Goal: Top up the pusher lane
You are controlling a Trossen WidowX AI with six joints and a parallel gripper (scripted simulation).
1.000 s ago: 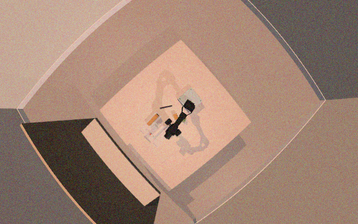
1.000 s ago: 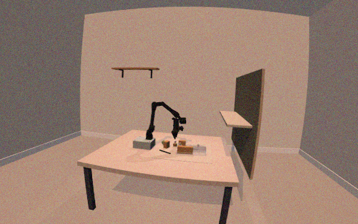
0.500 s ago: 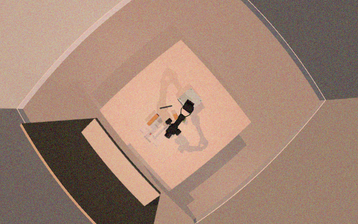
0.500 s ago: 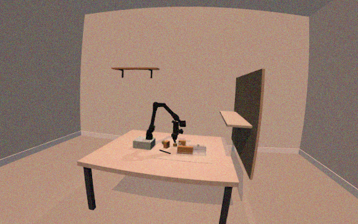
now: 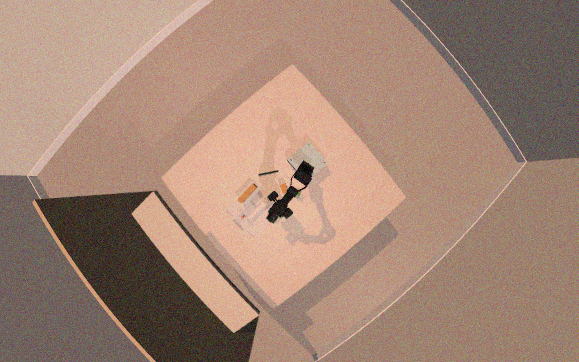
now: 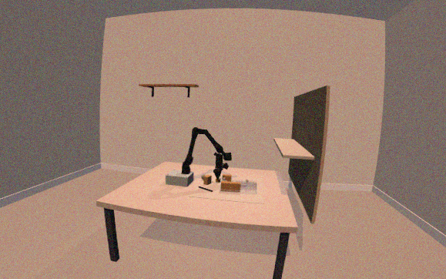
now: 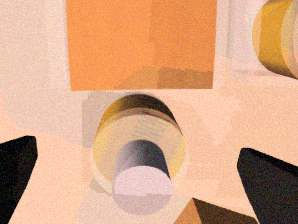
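A loose jar [image 7: 142, 182] with a yellow band and a pale lid stands upright below the wrist camera. My gripper [image 7: 140, 153] [image 6: 217, 178] is open and empty, one finger on each side of this jar in the wrist view; how far the tips are above the table is hard to tell. Another yellow-banded jar [image 7: 274, 37] shows at the upper right of the wrist view, beside clear walls. The clear lane unit [image 6: 249, 187] stands right of my gripper in the exterior view. The pusher plate and front stop cannot be made out.
An orange block [image 7: 142, 40] [image 6: 226, 177] is close beyond the loose jar. A brown block [image 7: 220, 215] is at the wrist view's bottom edge. A long orange block [image 5: 247, 193] [image 6: 230, 186] lies by the lane unit. A dark rod [image 5: 268, 173] [image 6: 206, 189] lies on the table.
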